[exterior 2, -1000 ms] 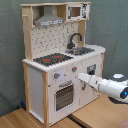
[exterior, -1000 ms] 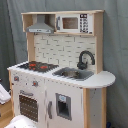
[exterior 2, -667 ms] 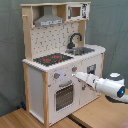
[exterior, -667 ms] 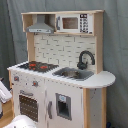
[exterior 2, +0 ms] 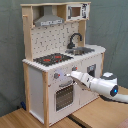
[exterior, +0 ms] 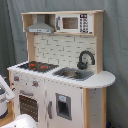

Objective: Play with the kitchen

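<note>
The kitchen (exterior: 60, 75) (exterior 2: 60, 60) is a tall white and light-wood toy, shown in both exterior views. It has a black-red stovetop (exterior 2: 52, 59), a black faucet (exterior 2: 75, 40) over a sink (exterior 2: 82, 50), a grey hood (exterior 2: 49, 20) and a small microwave (exterior 2: 75, 11). In the second exterior view my gripper (exterior 2: 70, 75) reaches in from the right. Its tip sits at the control panel between two knobs (exterior 2: 56, 76), just above the oven door (exterior 2: 64, 95). In the first exterior view only white parts of the arm (exterior: 5, 94) show at the left edge and bottom.
The kitchen stands on a wooden table (exterior 2: 15, 118) in front of a grey curtain (exterior: 115, 40). A cabinet door with a dark panel (exterior: 62, 106) is to the right of the oven. The rounded counter end (exterior: 102, 79) juts out beside the sink.
In the second exterior view the gripper has moved a little further left along the knob panel.
</note>
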